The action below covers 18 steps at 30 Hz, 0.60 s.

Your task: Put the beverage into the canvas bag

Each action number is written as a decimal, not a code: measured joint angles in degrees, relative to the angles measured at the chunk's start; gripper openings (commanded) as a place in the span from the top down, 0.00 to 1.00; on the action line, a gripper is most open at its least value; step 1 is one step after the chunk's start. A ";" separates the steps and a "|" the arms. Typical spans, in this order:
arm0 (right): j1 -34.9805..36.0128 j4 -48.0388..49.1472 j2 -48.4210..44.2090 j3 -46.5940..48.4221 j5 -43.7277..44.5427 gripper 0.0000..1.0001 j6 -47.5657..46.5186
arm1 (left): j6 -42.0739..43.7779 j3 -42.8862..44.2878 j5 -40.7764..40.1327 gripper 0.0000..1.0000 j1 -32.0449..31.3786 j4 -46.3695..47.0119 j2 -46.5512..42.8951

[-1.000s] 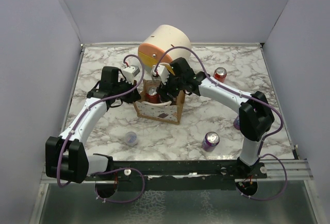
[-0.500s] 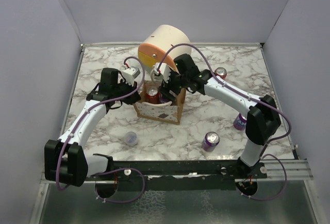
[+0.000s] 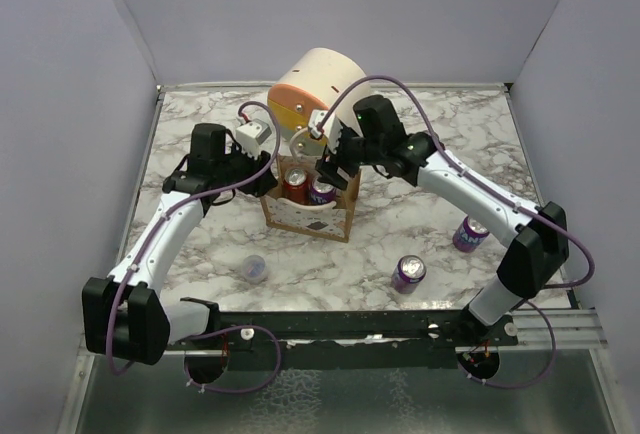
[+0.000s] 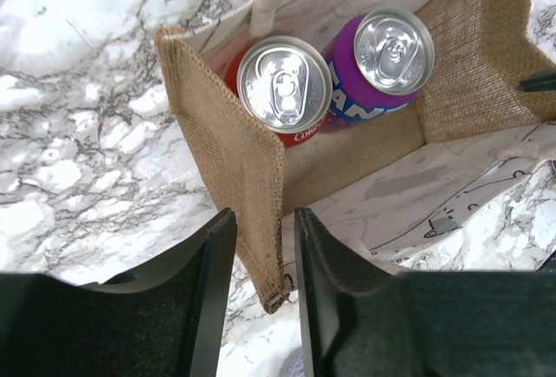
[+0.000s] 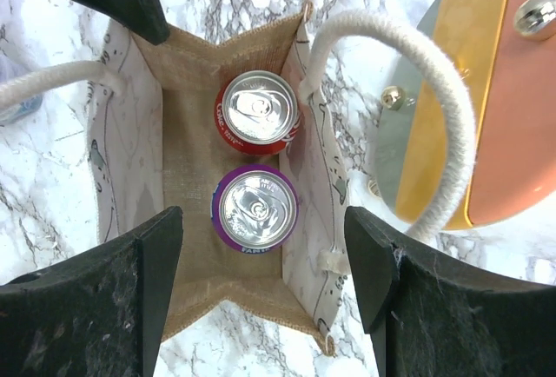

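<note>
The tan canvas bag (image 3: 306, 212) stands mid-table with its mouth open. Two beverage cans stand upright inside it, side by side: a red one (image 5: 258, 112) and a purple one (image 5: 256, 208). My right gripper (image 5: 262, 216) hovers open above the bag, over the purple can and clear of it. My left gripper (image 4: 263, 214) is at the bag's left side. Its jaws straddle the burlap side wall (image 4: 233, 147), parted, with a gap showing on at least one side. In the top view the left gripper (image 3: 268, 176) and right gripper (image 3: 325, 161) flank the bag's mouth.
A large cream cylinder (image 3: 320, 89) with orange and yellow drawer fronts stands right behind the bag. Two purple cans (image 3: 409, 272) (image 3: 468, 233) stand on the marble to the right front. A small purplish object (image 3: 255, 268) lies at the left front. White rope handles (image 5: 439, 90) arch over the bag.
My left jaws, pinched on the bag's side wall a second ago, have parted. My right gripper has risen up and back from the bag, and the purple can now shows inside.
</note>
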 measured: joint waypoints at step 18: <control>-0.15 -7.96 -20.44 -14.16 -3.69 0.23 -7.85 | 1.90 1.90 -0.87 0.40 -0.02 -0.44 -4.52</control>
